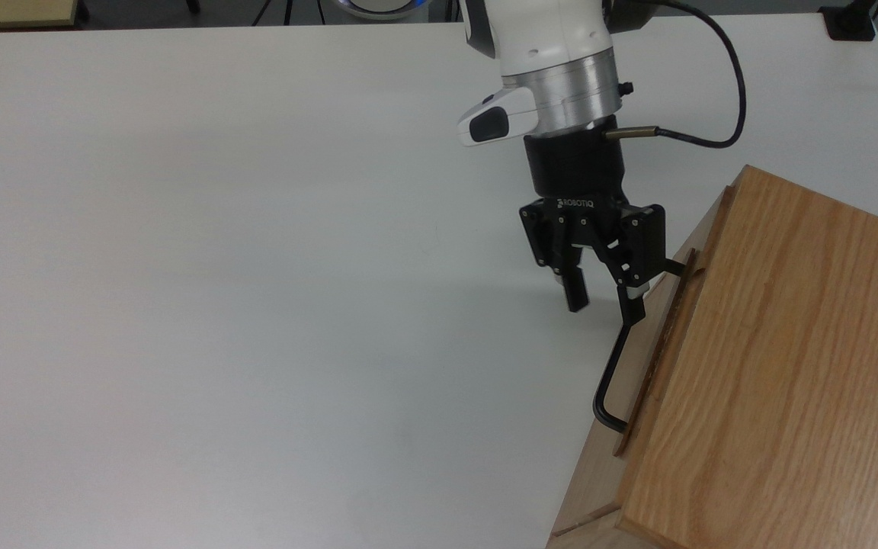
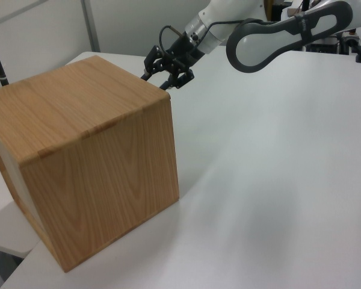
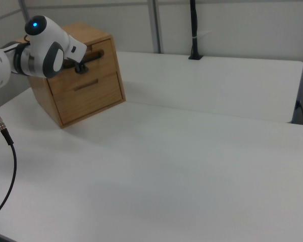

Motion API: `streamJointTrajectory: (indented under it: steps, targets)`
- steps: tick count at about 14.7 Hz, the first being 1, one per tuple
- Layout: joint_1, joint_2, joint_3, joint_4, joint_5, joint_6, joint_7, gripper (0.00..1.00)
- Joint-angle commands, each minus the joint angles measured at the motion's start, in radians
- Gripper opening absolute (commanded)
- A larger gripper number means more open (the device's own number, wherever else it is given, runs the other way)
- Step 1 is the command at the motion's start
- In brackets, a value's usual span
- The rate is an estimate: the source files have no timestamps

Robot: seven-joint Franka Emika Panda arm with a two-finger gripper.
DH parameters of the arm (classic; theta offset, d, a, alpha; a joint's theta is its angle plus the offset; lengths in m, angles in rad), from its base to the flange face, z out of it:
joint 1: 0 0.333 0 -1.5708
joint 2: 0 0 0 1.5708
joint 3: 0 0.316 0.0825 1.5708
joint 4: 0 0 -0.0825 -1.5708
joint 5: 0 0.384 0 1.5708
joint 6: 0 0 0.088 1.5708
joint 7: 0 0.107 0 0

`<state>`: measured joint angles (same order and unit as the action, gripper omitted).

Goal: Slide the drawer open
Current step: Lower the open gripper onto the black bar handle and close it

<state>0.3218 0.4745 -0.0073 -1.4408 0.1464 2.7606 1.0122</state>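
Drawer (image 1: 656,328) handle (image 1: 608,374) at one of the spread jaws

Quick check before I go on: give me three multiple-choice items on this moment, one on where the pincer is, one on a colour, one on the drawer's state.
1. The pincer is
A. at the handle's upper end in the top view
B. above the cabinet top
C. at the table's far corner

2. The handle is
A. silver
B. black
C. white

3. The drawer is
A. fully out
B. removed
C. not yet pulled out

Key: 1 A, one finger overlaps the handle's upper end. 2 B, a dark bar against pale wood. 3 C, its front sits against the cabinet.
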Motion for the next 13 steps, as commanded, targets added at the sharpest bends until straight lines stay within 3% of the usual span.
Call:
streamJointTrajectory:
  steps: [1, 6, 10, 13]
  targets:
    - [0.017, 0.019, -0.005, 0.019, 0.01, 0.054, 0.04, 0.6]
    - [0.008, 0.024, -0.002, 0.019, 0.019, 0.063, 0.04, 0.57]
    - [-0.09, 0.026, 0.09, 0.022, 0.058, 0.062, 0.022, 0.58]
    - [-0.093, 0.027, 0.104, 0.02, 0.059, 0.059, 0.008, 0.58]
